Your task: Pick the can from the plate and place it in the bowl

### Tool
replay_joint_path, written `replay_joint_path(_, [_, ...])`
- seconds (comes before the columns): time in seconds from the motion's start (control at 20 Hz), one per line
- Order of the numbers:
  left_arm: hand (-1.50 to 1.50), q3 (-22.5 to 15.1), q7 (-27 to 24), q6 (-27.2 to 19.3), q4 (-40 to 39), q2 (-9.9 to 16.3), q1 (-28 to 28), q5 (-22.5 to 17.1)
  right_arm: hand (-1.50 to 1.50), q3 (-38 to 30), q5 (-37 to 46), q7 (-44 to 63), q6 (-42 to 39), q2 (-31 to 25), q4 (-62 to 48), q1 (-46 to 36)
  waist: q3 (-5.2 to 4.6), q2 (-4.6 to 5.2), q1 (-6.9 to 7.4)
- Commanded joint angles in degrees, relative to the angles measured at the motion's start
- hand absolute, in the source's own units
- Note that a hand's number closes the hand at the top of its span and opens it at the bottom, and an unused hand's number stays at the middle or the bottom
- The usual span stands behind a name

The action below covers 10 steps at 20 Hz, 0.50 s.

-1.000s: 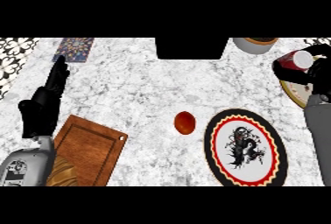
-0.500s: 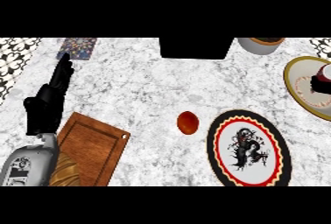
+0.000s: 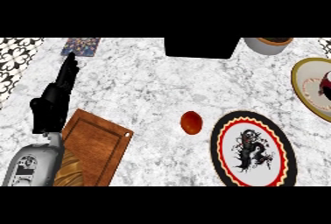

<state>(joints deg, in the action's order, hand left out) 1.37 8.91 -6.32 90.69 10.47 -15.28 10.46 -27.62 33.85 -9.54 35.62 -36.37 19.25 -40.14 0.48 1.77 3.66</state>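
Observation:
A round plate (image 3: 253, 148) with a red and black rim and a black dragon figure lies at the lower right, and nothing stands on it. The cream bowl (image 3: 295, 83) with an olive rim is cut by the right edge. Over it, a red and white can (image 3: 325, 82) shows only in part at the frame's edge. My left hand (image 3: 53, 98) is at the far left, open, fingers straight and pointing away, far from both. Of my right hand only a bit of the black fingers shows, at the can.
A small orange-red round object (image 3: 191, 122) sits left of the plate. Under my left forearm lies a wooden cutting board (image 3: 97, 148). At the back are a black block (image 3: 197, 47), a grey pot (image 3: 266, 44) and a patterned coaster (image 3: 82, 45).
A second ago my right arm held the can over the bowl at the right edge. The arm has since all but left the view and the can is still at my right hand's fingers, over the bowl. My left hand barely moved.

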Motion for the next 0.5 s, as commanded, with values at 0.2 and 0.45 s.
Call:
replay_joint_path(0.2, [0.00, 0.0, 0.5, -0.3, -0.8, -0.3, -1.4, 0.3, -1.50, -6.4, -7.6, -11.7, -8.9, -0.5, -3.6, -1.3, 0.18, 0.26, 0.08])
replay_joint_path(0.45, [0.00, -0.6, 0.5, 0.5, 1.3, -0.2, 0.4, 0.1, -1.50, -11.6, -12.6, -18.1, -11.3, -3.3, -4.0, -1.1, 0.08, -0.12, -0.08])
